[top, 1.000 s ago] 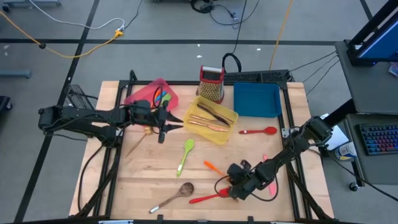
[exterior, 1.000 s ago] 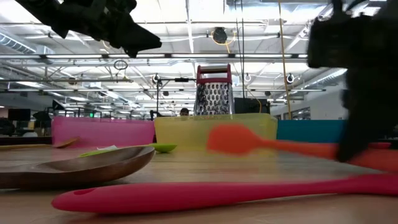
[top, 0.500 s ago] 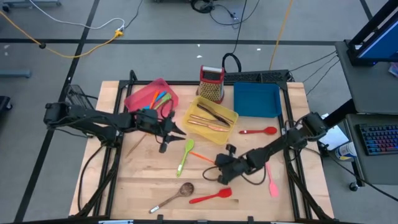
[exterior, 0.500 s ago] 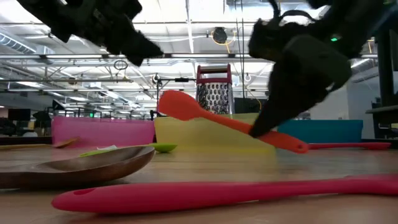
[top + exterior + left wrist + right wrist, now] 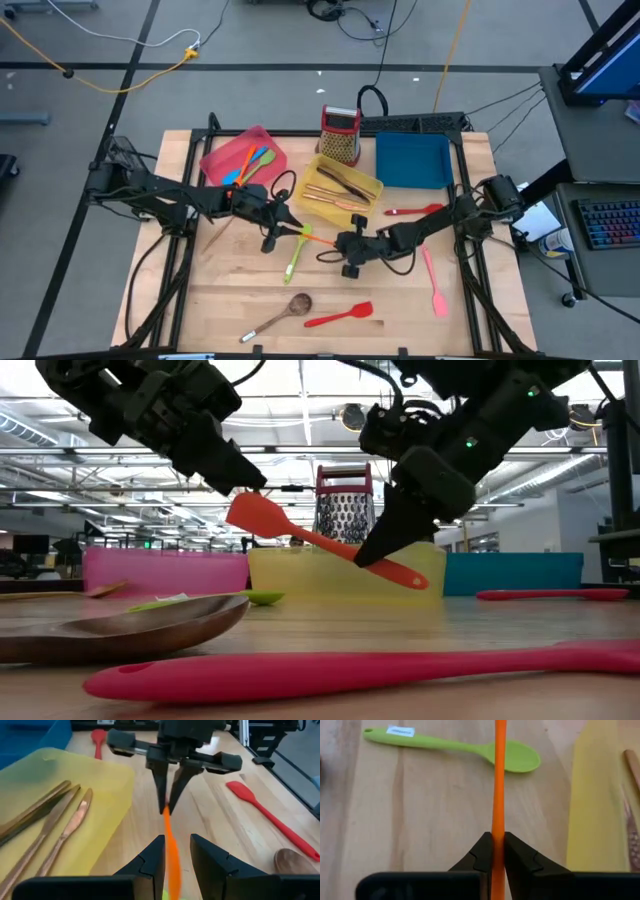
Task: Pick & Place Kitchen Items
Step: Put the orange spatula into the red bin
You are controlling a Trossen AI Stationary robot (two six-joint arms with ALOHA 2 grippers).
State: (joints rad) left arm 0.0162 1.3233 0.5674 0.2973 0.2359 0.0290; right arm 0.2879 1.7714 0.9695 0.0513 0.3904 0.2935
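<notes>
An orange spatula (image 5: 316,240) hangs over the table's middle, above a green spoon (image 5: 297,250) that lies flat on the wood. My right gripper (image 5: 498,852) is shut on the spatula's handle. My left gripper (image 5: 176,857) faces it from the table's left side, open, one finger on either side of the spatula near its blade end (image 5: 252,512). Whether those fingers touch the spatula, I cannot tell. In the low view the left fingertips (image 5: 250,485) sit just above the blade. My right gripper pinches the orange spatula's thin handle (image 5: 498,827) between its two fingers, a short way up from the handle's free end (image 5: 410,576). The fingers come from the table's right side, slanting down, in line with the handle. The spatula is lifted clear, its blade end higher.
A pink tray (image 5: 222,160) with several utensils, a yellow tray (image 5: 368,195) with copper cutlery, a blue tray (image 5: 412,160) and a grater (image 5: 340,133) stand along the far side. A red spoon (image 5: 415,211), pink spatula (image 5: 432,280), red spatula (image 5: 340,317) and wooden spoon (image 5: 280,315) lie loose.
My right gripper has swung from the near right toward the table's middle and rolled its wrist, carrying the orange spatula up off the wood with the blade end raised. My left gripper has come down and toward the table's near side until its fingers straddle the spatula.
</notes>
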